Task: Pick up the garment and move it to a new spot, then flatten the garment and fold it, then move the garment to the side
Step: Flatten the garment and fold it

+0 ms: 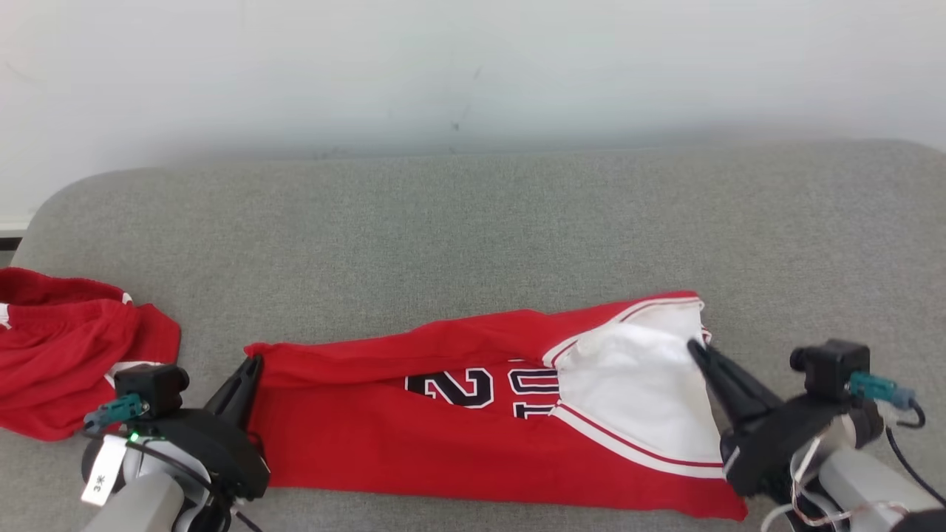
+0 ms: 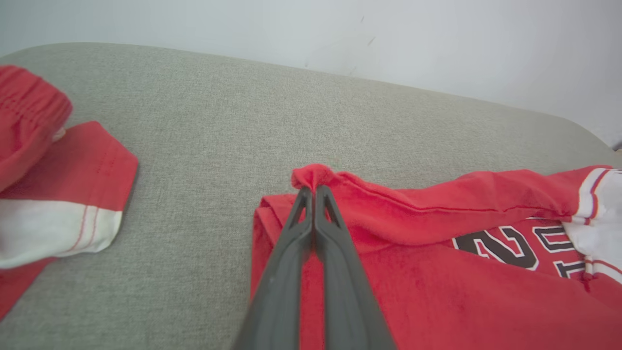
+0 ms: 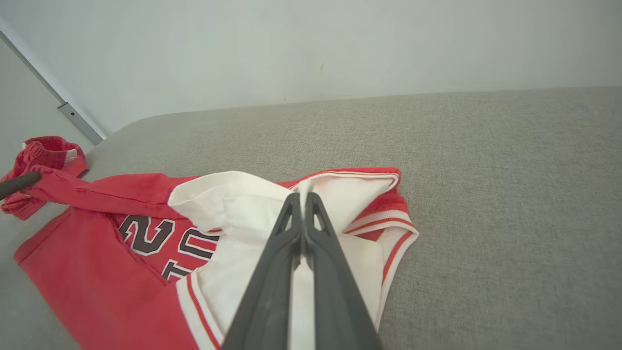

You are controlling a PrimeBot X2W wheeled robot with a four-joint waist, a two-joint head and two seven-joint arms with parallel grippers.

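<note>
One red jersey [image 1: 458, 443], one pair of red shorts [image 1: 59, 347], two dark tools [image 1: 255, 360] [image 1: 693, 345], one grey cushion [image 1: 473, 222].

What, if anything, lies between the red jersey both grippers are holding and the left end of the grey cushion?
A second red garment lies bunched at that left end, apart from the jersey with bare cushion between. Nothing visible lies to the jersey's right or beyond it.

jersey [image 1: 443, 443]: showing soft matt red cloth | sofa cushion [image 1: 473, 222]: showing coarse grey woven fabric, matt | gripper fingers [image 2: 282, 272]: looking like smooth dark matt plastic
</note>
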